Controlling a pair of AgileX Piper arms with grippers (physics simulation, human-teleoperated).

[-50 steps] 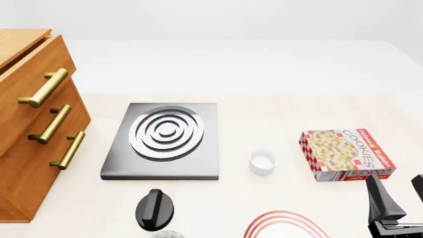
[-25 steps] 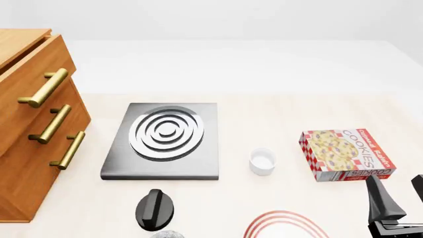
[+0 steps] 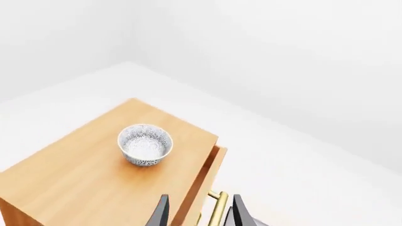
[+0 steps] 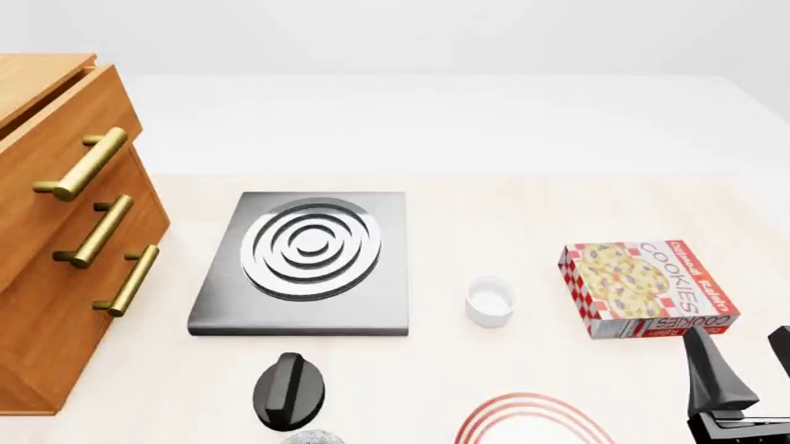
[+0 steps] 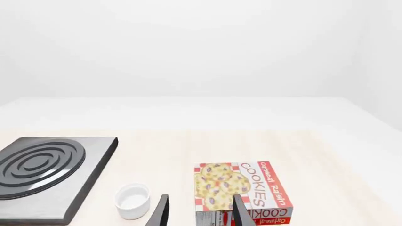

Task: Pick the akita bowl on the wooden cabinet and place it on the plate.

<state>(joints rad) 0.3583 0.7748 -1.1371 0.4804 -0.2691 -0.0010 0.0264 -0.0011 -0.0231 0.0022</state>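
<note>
The akita bowl stands upright on the top of the wooden cabinet, seen only in the left wrist view. My left gripper hangs open above the cabinet's front edge, apart from the bowl, with nothing between its fingers. In the front view the cabinet fills the left side, its top cut off by the frame. The plate with red rings lies at the table's near edge, partly out of frame. My right gripper stands open and empty at the near right, beside the plate.
A grey stove plate with silver rings lies mid-table, and a black knob sits in front of it. A small white cup and a cookies box stand to the right. The right gripper points toward the box.
</note>
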